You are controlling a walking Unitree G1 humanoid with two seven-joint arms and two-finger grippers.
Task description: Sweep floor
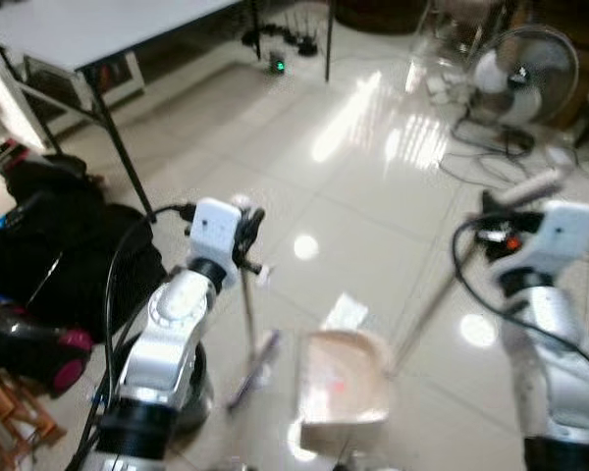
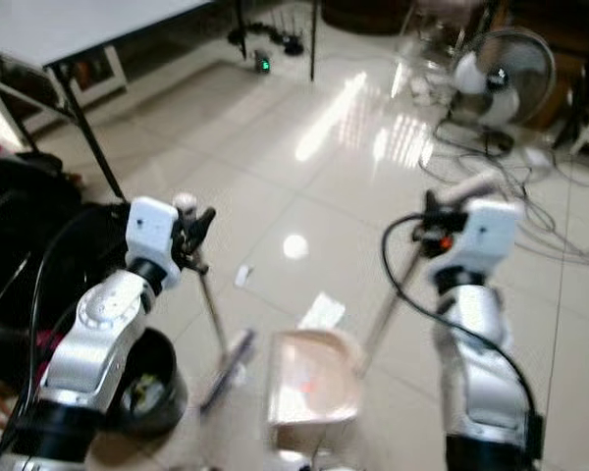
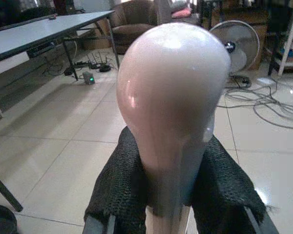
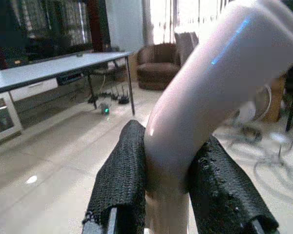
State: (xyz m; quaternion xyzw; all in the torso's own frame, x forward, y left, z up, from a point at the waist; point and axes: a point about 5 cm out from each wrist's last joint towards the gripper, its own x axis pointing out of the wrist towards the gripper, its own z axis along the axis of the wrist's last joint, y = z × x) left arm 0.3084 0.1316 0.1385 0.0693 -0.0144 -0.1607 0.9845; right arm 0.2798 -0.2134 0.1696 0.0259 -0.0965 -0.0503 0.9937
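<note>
While the left hand [image 1: 247, 234] is clenched round the rounded top of the broom handle [image 3: 168, 107], its black padded fingers [image 3: 119, 187] press on either side of the pale knob. From there the thin pole runs down to the broom head [image 1: 255, 368], which rests on the tiled floor [image 1: 373, 177] just beside the dustpan [image 1: 342, 385]. The right hand [image 2: 434, 224] is likewise grasping the angled grip of the dustpan handle [image 4: 205, 92], whose long pole slants down to the pan's rear edge. A scrap of paper [image 1: 345, 312] lies at the pan's far lip, and a smaller bit [image 2: 242, 276] sits on the tiles near the broom pole.

Beyond the tools, a dark bag [image 1: 59, 255] slumps in front of the bench [image 1: 88, 29] on the robot's left, a round dark bin [image 2: 147, 392] stands by its left arm, and a fan [image 1: 525, 74] with loose cables [image 1: 491, 157] is well apart on the right.

The likeliest slip, I judge, is the broom pushing the light pan away instead of loading it, since the pan is steadied only by its long pole. A hard stroke could also flick the paper past the lip. The smooth knob might twist in the padded grip.

No brand, label or writing can be read; the head views are blurred.
</note>
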